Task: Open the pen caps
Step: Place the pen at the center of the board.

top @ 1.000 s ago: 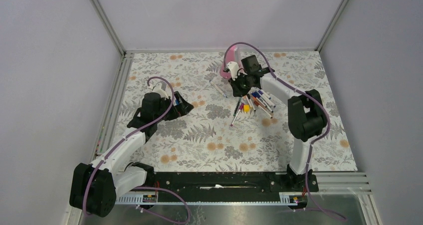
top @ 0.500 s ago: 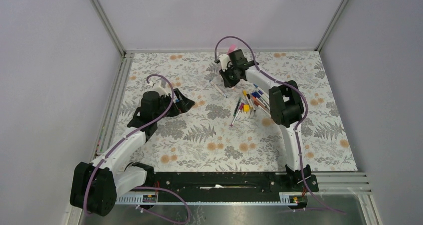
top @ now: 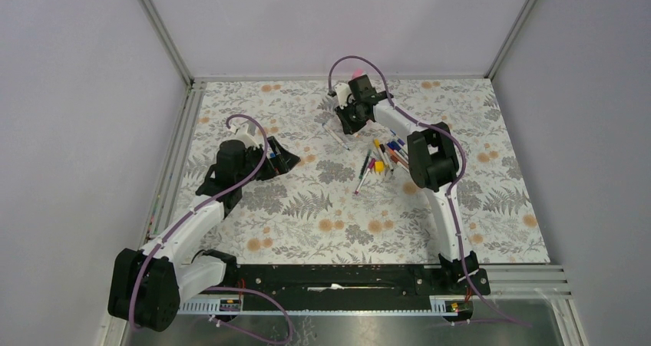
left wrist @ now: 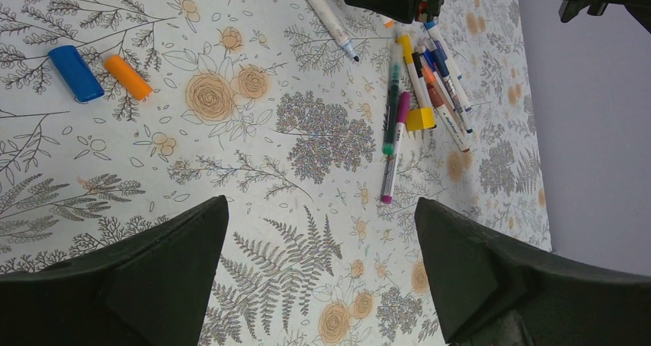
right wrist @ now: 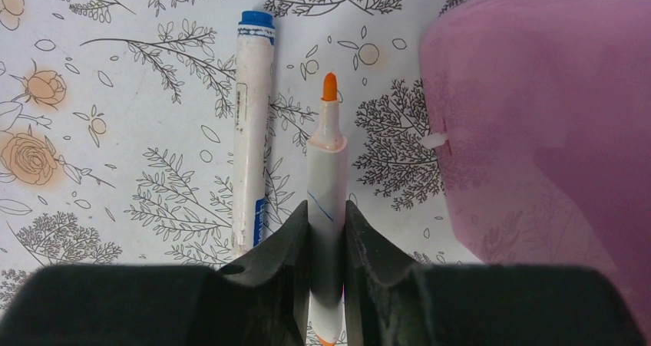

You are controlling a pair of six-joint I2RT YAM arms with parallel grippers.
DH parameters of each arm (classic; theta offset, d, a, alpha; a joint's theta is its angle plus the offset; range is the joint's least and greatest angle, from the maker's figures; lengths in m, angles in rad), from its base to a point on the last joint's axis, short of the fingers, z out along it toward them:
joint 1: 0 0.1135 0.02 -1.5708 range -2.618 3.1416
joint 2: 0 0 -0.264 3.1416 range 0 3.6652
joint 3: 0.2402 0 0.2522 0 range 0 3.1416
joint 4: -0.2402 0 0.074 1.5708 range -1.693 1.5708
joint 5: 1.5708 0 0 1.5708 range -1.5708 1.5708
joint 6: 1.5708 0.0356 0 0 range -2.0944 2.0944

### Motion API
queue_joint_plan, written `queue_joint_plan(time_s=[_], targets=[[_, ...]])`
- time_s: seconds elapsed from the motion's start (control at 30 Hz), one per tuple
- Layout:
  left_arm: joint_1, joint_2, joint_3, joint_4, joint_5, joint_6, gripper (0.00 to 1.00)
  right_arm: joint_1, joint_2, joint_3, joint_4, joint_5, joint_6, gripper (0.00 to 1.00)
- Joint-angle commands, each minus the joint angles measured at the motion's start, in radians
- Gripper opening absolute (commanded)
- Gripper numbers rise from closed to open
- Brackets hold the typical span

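Observation:
Two loose pen caps, a blue cap point(left wrist: 75, 72) and an orange cap point(left wrist: 128, 77), lie on the floral mat in the left wrist view. My left gripper point(left wrist: 321, 208) hangs open above bare mat, nothing between its fingers. My right gripper point(right wrist: 327, 208) is shut on an uncapped white marker point(right wrist: 328, 162) with an orange tip, held low over the mat at the back point(top: 347, 120). A white pen with a blue end point(right wrist: 250, 131) lies just left of it. A cluster of capped pens point(top: 384, 158) lies mid-table.
A tall pink object point(right wrist: 553, 116) stands close on the right of the held marker, near the back wall point(top: 357, 74). Grey walls enclose the mat on three sides. The pen cluster point(left wrist: 418, 85) lies ahead and right of my left gripper.
My right arm has swung toward the back left with the orange marker, ending beside the pink object. The left arm has stayed still.

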State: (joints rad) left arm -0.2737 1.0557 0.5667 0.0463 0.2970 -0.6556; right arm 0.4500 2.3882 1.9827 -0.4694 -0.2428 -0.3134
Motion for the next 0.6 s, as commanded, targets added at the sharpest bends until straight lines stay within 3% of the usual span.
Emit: queue_joint_plan(time_s=[0.0,0.13,0.3,0.5,0.57], targets=[[0.007,-0.016,0.016,0.043,0.036,-0.006,0.99,0.009,-0.009,0.041,-0.025,0.02,0.008,0.26],[0.007,-0.013,0.019,0.035,0.062,-0.019,0.99,0.009,-0.042,0.039,-0.033,0.02,0.008,0.36],[0.007,-0.03,0.015,0.044,0.093,-0.059,0.99,0.01,-0.108,-0.005,-0.034,0.019,0.007,0.38],[0.007,-0.079,0.017,0.052,0.108,-0.088,0.99,0.009,-0.316,-0.162,-0.03,-0.017,-0.023,0.38],[0.007,-0.091,0.005,0.079,0.131,-0.102,0.99,0.009,-0.402,-0.247,-0.028,-0.053,-0.053,0.44]])
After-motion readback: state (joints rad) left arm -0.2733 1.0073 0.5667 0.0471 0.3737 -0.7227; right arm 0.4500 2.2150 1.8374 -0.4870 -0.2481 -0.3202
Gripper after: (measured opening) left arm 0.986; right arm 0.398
